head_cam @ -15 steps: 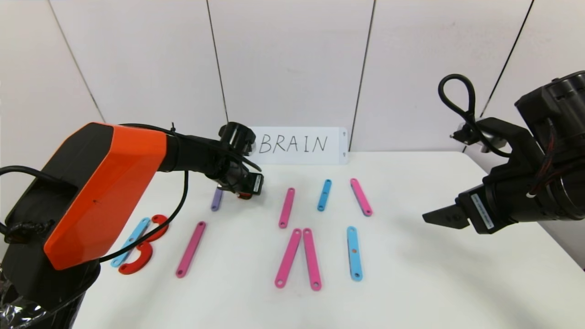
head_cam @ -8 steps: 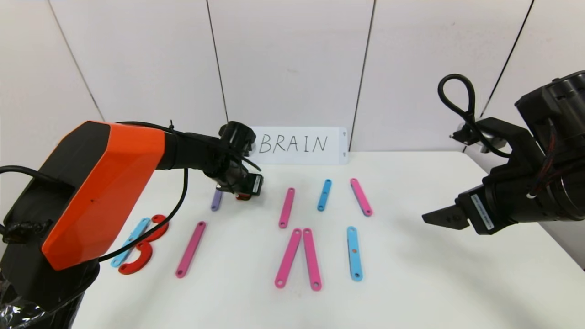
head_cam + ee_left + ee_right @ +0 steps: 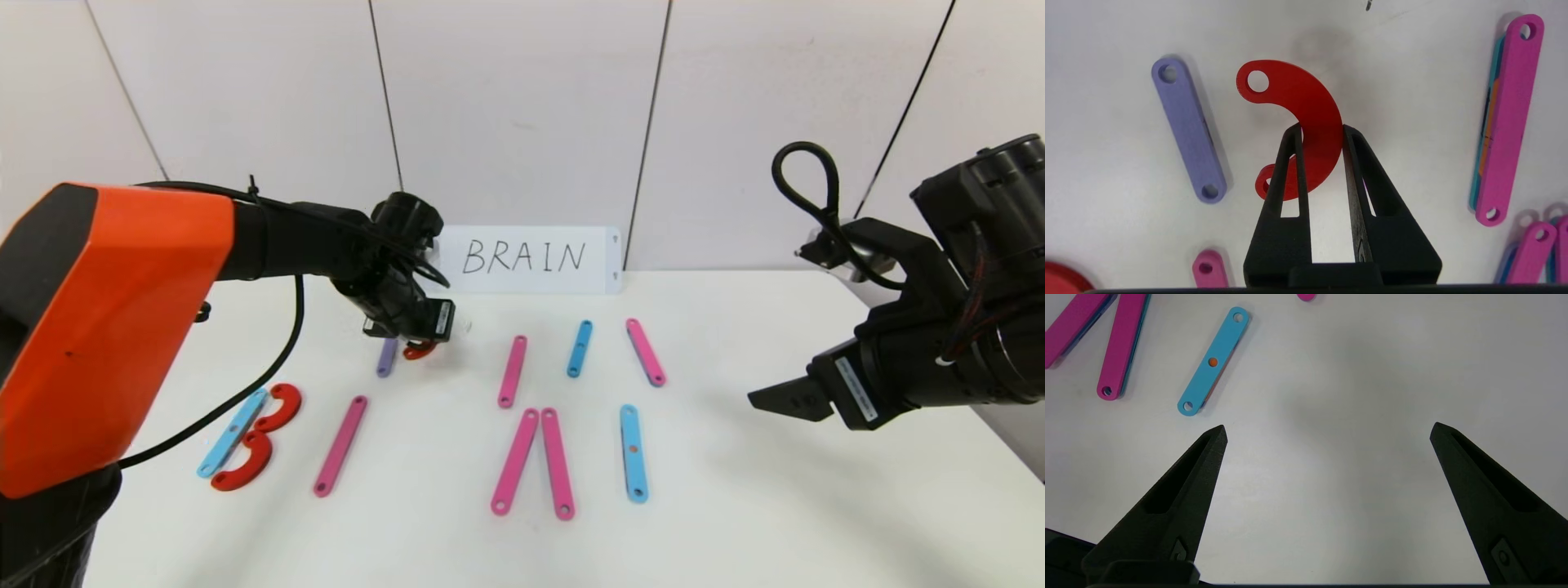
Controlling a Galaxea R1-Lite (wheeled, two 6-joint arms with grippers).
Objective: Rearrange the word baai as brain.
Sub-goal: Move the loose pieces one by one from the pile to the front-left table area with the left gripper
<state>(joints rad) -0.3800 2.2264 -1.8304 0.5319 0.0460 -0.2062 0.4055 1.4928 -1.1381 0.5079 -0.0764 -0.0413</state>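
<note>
The letters lie as flat strips on the white table (image 3: 735, 506). My left gripper (image 3: 415, 341) is shut on a red C-shaped curve (image 3: 420, 351), held just above the table beside a purple strip (image 3: 387, 357). In the left wrist view the gripper (image 3: 1322, 128) pinches the middle of the red curve (image 3: 1298, 98), with the purple strip (image 3: 1188, 130) beside it. At the left a blue strip (image 3: 233, 420) and two red curves (image 3: 277, 408) form a B. My right gripper (image 3: 775, 400) is open and empty over the right side of the table, as the right wrist view (image 3: 1327, 430) shows.
A white card (image 3: 531, 260) reading "BRAIN" stands at the back. Pink strips lie at the front left (image 3: 341, 445), in the middle (image 3: 512, 371) and as a front pair (image 3: 514, 461). A blue strip (image 3: 579, 349), a pink one (image 3: 645, 352) and another blue one (image 3: 633, 452) lie further right.
My left arm has risen and pulled slightly left with the red curve in its grip; more of the curve now shows under the gripper. The right arm has barely shifted.
</note>
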